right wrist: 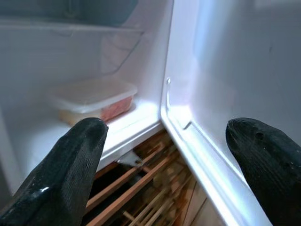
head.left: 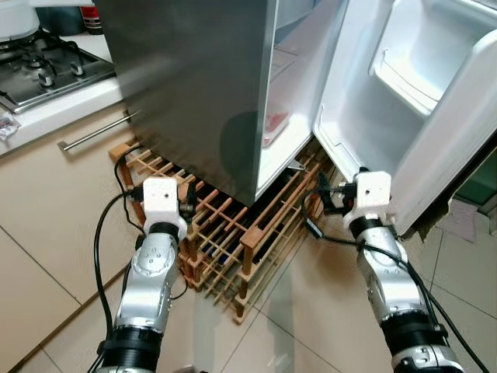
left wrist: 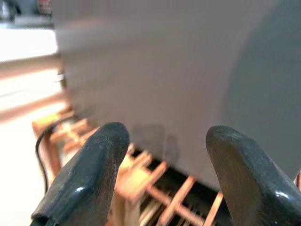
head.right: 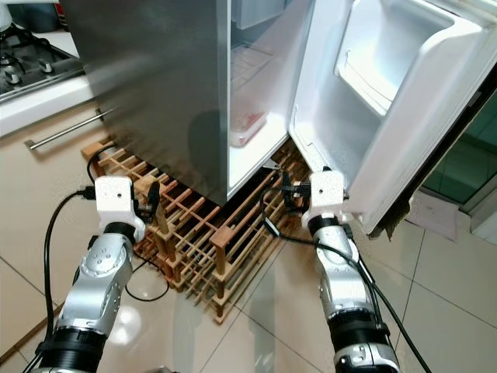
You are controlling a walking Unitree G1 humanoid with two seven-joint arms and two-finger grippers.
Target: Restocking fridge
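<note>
Low before the open fridge, the right gripper hangs with its two black fingers spread wide and nothing between them, aimed at the corner where the fridge's lowest shelf meets the hinge side of the door. On that shelf, near its front edge, lies a shallow lidded plastic container with something pink and pale inside; the same container shows through the door gap in the head views. The white door stands swung out to the robot's right, its inner pockets in view. The left gripper is held further left, fingers likewise well apart and empty, facing the fridge's grey steel side. Beneath the fridge a wooden lattice rack sits on the tiled floor, with a black cable looping beside it. A bench with a gas hob stands at the far left, and cabinet fronts with a bar handle below it.
</note>
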